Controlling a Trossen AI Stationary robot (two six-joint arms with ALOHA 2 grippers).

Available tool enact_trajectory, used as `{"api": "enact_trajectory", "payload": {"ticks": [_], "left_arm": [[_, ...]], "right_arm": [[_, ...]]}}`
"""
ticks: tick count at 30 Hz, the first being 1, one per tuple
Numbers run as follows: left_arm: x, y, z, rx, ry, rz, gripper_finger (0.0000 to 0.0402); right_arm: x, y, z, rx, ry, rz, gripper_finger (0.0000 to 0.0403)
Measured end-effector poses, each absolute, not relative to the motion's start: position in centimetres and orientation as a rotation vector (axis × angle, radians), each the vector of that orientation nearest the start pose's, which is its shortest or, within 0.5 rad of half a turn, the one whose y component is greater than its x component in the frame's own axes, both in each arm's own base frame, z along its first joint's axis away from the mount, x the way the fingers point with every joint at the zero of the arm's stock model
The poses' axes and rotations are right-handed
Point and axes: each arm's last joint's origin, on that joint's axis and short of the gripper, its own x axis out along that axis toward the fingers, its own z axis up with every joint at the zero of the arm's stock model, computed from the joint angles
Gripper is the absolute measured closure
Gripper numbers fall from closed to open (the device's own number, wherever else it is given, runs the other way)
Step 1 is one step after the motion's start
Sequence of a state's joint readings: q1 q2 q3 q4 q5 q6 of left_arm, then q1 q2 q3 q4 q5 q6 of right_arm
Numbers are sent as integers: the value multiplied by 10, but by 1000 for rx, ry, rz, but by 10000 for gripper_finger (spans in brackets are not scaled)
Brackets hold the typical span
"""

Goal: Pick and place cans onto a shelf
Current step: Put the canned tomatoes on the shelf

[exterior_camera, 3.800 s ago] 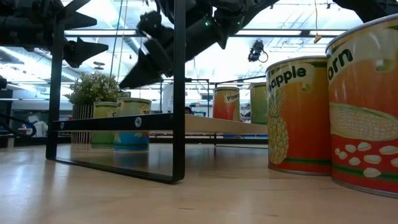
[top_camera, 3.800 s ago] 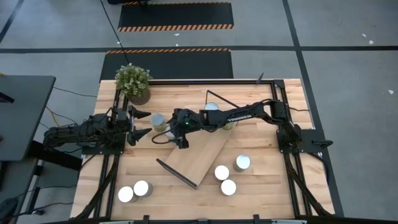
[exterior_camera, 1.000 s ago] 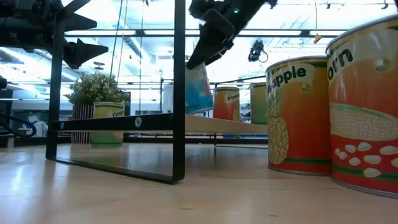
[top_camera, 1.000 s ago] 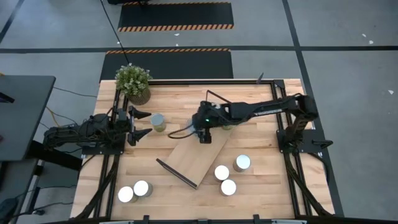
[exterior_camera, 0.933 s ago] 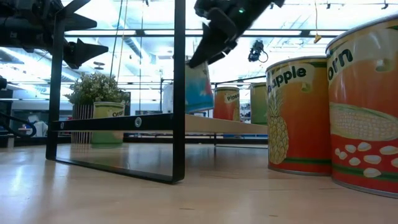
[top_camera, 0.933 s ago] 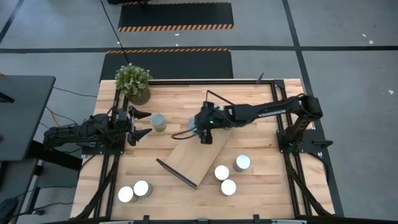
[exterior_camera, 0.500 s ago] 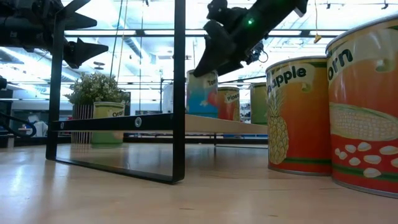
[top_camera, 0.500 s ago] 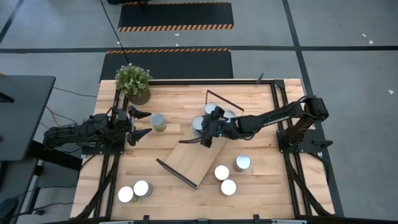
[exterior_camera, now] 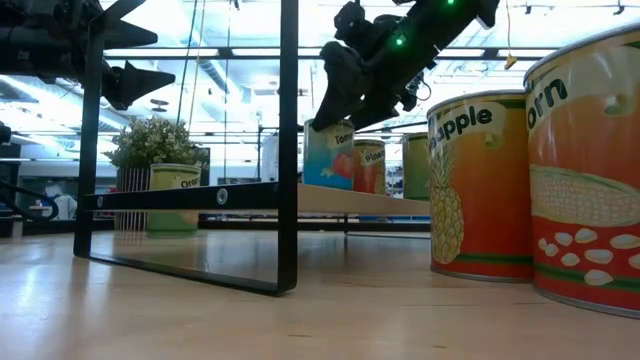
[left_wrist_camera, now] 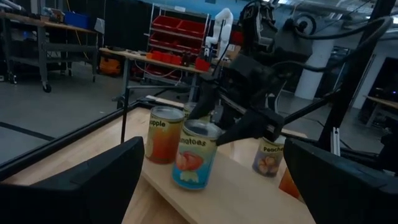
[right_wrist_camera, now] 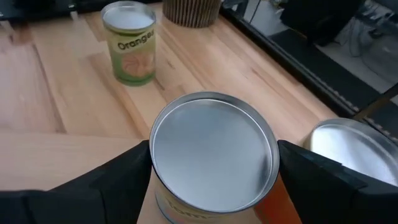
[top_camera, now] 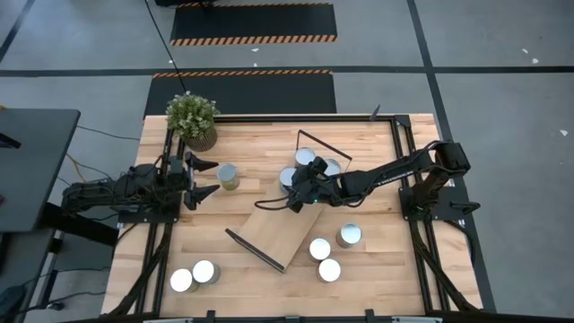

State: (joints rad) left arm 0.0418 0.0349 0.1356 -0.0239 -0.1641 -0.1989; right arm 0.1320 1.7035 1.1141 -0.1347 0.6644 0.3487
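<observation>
My right gripper is opening around a tomato can with a blue and red label, which stands on the far part of the light-wood shelf. Two more cans stand on the shelf just behind it. The shelf lies slantwise on the table, with a black wire frame at each short end. My left gripper is open and empty at the table's left, next to an orange-labelled can that stands on the tabletop. My right gripper has the tomato can's upper side wall, just under its silver top, between its two fingers. The fingers slant down from above, coming from the table's right side. The can stands about upright with its bottom on the shelf board.
Three cans stand on the table near the shelf's right side, and two at the near left. A potted plant stands at the far left corner.
My right gripper has gone toward the table's right with the tomato can. On the way the can hung tilted above the shelf board. It now stands about upright on the board beside the two other cans.
</observation>
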Motion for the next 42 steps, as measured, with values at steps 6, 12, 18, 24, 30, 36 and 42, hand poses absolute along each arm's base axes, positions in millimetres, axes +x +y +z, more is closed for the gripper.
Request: {"api": "enact_trajectory", "payload": {"ticks": [6, 12, 18, 24, 30, 36, 42], "left_arm": [[90, 9, 204, -204, -95, 198, 10], [90, 9, 204, -205, -95, 198, 10], [90, 9, 204, -209, -97, 197, 10], [90, 9, 205, -202, -96, 198, 10], [90, 9, 205, -202, -97, 198, 10], [90, 9, 204, -202, -87, 199, 10], [90, 9, 204, -202, -91, 198, 10]], "right_arm": [[357, 27, 216, 45, 604, -628, 53], [356, 25, 216, 40, 611, -640, 34], [357, 27, 222, -23, 590, -696, 33], [359, 27, 233, -97, 605, -733, 33], [360, 20, 239, -138, 638, -761, 32], [362, 16, 248, -186, 662, -756, 32], [366, 13, 256, -203, 683, -665, 38]]}}
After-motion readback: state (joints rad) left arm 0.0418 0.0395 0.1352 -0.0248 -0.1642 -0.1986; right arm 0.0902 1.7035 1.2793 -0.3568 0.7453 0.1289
